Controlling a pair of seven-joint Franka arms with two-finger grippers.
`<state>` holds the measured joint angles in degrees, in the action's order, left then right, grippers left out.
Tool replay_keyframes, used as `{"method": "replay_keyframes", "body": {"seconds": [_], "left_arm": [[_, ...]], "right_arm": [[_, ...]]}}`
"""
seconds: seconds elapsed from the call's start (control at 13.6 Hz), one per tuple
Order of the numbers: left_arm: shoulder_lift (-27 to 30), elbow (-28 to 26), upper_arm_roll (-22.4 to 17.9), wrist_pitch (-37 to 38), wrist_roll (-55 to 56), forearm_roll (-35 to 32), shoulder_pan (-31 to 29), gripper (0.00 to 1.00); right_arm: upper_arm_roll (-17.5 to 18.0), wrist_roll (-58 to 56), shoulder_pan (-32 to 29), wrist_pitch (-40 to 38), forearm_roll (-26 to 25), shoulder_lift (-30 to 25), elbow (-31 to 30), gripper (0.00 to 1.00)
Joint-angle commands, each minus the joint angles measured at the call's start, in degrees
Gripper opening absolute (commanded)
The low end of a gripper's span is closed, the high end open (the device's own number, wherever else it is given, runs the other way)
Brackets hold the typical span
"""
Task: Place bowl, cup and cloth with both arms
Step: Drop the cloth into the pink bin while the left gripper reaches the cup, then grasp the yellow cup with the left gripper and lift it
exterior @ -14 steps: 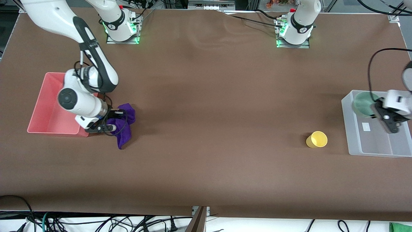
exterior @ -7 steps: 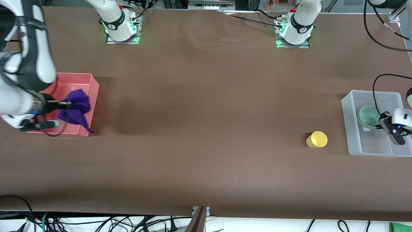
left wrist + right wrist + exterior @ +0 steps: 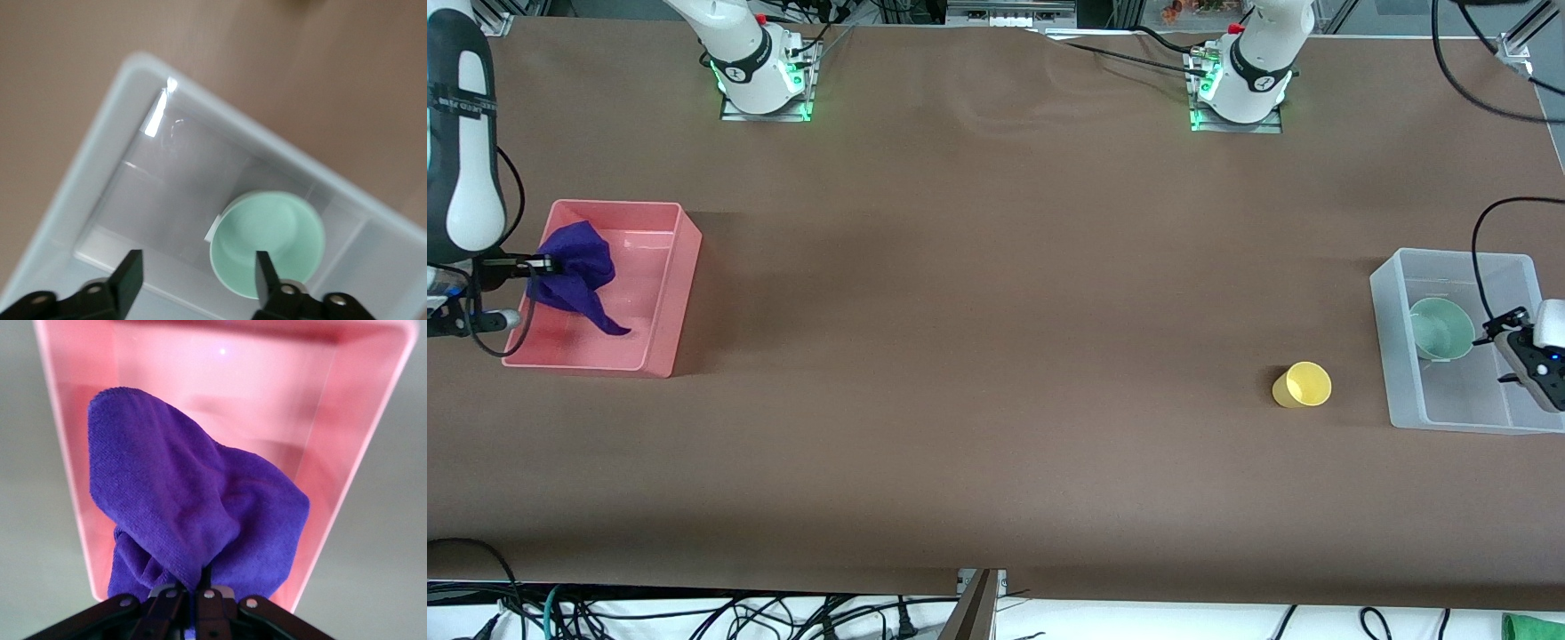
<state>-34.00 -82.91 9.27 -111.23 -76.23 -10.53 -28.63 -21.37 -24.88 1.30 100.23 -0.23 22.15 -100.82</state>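
Note:
The purple cloth hangs from my right gripper, which is shut on it over the pink bin; in the right wrist view the cloth drapes over the bin. The mint-green bowl rests upright in the clear bin. My left gripper is open and empty above that bin, beside the bowl; the left wrist view shows the bowl and both fingers spread wide. The yellow cup stands upright on the table, beside the clear bin.
The brown table stretches between the two bins. Both arm bases stand along the edge farthest from the front camera. Cables hang off the table edge nearest the front camera.
My right gripper has carried the cloth from the table beside the pink bin to over the bin. My left gripper has let go of the bowl in the clear bin and drawn away.

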Motion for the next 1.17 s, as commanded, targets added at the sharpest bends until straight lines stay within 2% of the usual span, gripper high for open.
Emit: {"method": "replay_keyframes", "body": {"seconds": [0.0,0.15,0.22,0.29,0.37,0.59,0.66,0.81,0.88,0.95,1.1], "left_arm": [[3.41,-1.46,4.77,3.04,13.59,-0.1,1.3,1.0],[2.8,-1.55,8.29,2.86,28.34,-0.1,2.43,1.0],[1.31,-1.55,8.66,2.43,34.94,-0.1,4.62,1.0],[-0.01,-1.46,8.66,1.81,40.75,-0.1,7.42,1.0],[-1.85,-1.9,8.57,-0.54,46.03,-0.19,8.58,1.0],[-7.56,-2.43,8.57,-6.79,49.34,-0.27,8.68,0.99],[-8.71,-2.6,8.57,-7.24,49.34,-0.28,8.68,0.79],[-10.38,-2.43,8.57,-7.25,49.34,-0.28,9.03,0.09],[-10.65,-2.34,8.57,-7.25,49.34,-0.19,9.38,0.0],[-10.65,-2.17,8.57,-7.25,49.25,-0.19,9.39,0.0],[-10.3,-2.08,8.57,-7.07,48.55,-0.28,9.21,0.0]], "right_arm": [[-0.78,-0.26,0.37,5.48,-0.82,-1.06,-7.18,0.0],[-1.04,-0.26,0.28,8.74,-0.74,-0.8,-9.91,0.0],[-1.04,-0.17,0.28,9.27,-0.74,-0.71,-10.27,0.17],[-1.04,-0.09,0.28,9.36,-0.56,-0.71,-10.19,0.75],[-1.04,-0.09,0.28,9.19,-0.39,-0.88,-9.75,1.0],[-1.04,0.35,0.28,5.78,1.97,-2.46,-5.11,1.0],[-0.78,0.44,0.28,2.8,3.29,-2.72,-1.95,1.0],[1.49,0.44,0.37,-5.88,3.57,-2.82,7.08,1.0],[3.59,0.35,0.37,-9.58,3.48,-2.9,11.57,1.0],[5.79,0.44,0.37,-13.1,3.31,-3.43,15.18,1.0],[11.4,2.36,0.46,-16.9,2.96,-5.44,18.63,1.0]]}}
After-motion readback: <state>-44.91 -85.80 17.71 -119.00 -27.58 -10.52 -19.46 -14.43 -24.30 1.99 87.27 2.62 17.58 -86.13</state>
